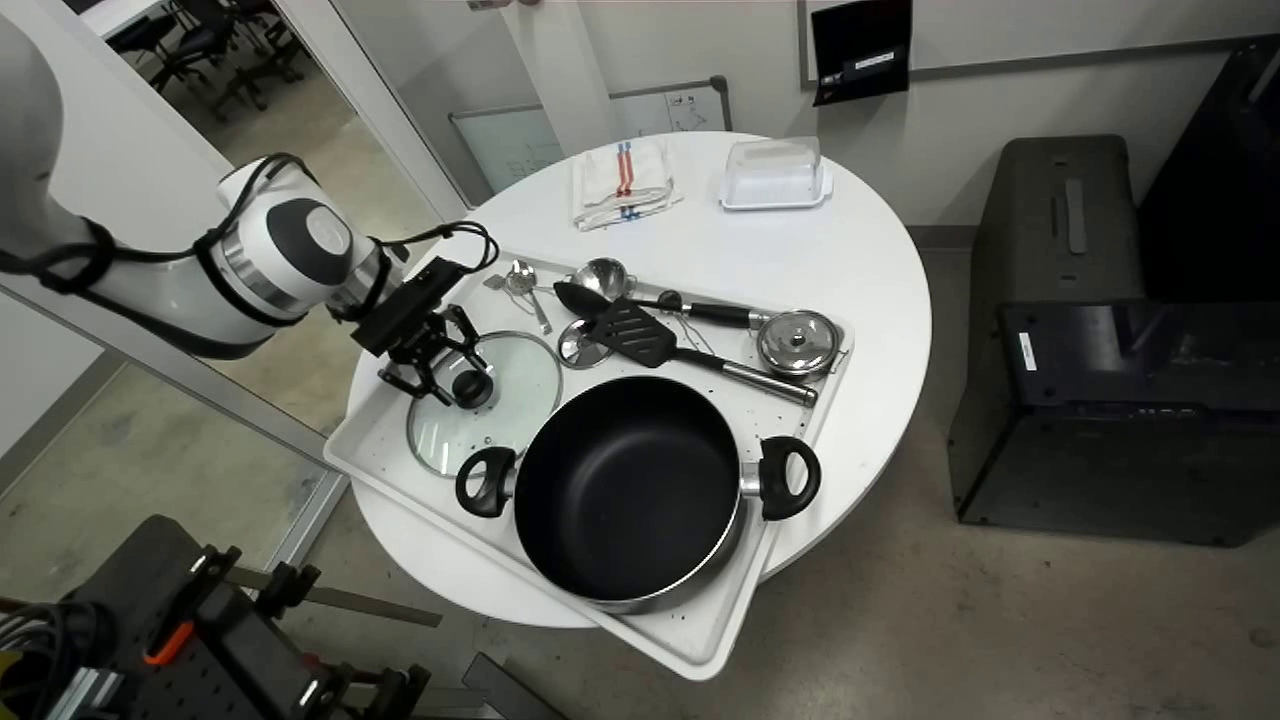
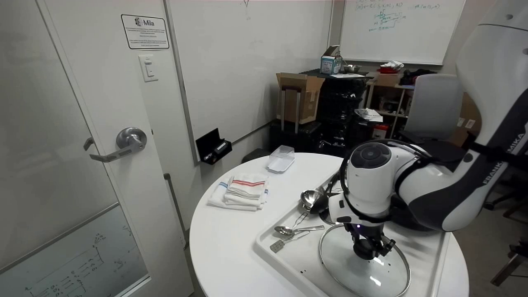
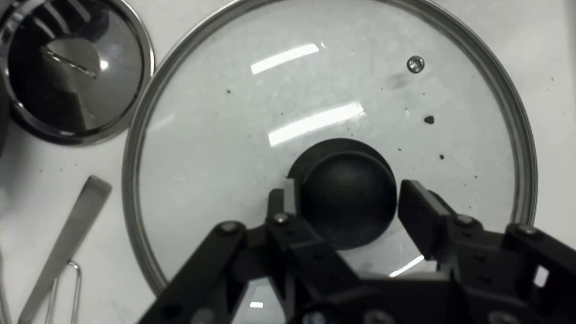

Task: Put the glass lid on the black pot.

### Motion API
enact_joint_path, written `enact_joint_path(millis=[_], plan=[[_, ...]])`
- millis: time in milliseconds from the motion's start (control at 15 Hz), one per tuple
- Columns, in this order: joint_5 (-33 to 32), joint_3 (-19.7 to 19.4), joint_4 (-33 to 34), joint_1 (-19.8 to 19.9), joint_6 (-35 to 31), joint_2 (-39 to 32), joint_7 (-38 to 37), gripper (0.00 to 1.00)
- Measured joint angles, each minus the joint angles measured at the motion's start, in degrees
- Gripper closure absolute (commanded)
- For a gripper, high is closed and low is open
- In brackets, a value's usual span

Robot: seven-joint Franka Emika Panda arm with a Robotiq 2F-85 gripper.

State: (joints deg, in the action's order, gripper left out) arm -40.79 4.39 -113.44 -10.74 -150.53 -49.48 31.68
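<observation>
Glass lid [image 1: 512, 398] lies on a white tray [image 1: 690, 635] directly below the jaws, which stand apart astride its black knob [image 3: 348, 198]; whether they touch it cannot be told. To one side of the jaws, the black pot [image 1: 628, 490] stands uncovered. Probably stiff, fairly light but breakable, the lid should lift best by the knob, its smooth glass likely slippery.
</observation>
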Motion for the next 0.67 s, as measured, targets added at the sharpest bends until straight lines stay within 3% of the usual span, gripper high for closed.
enact_joint_path(millis=[67, 667], plan=[[0.0, 0.0, 0.1, 0.0, 0.0, 0.0, 0.0, 0.75], [0.0, 0.4, -0.4, 0.1, -0.3, 0.7, 0.0, 0.75]])
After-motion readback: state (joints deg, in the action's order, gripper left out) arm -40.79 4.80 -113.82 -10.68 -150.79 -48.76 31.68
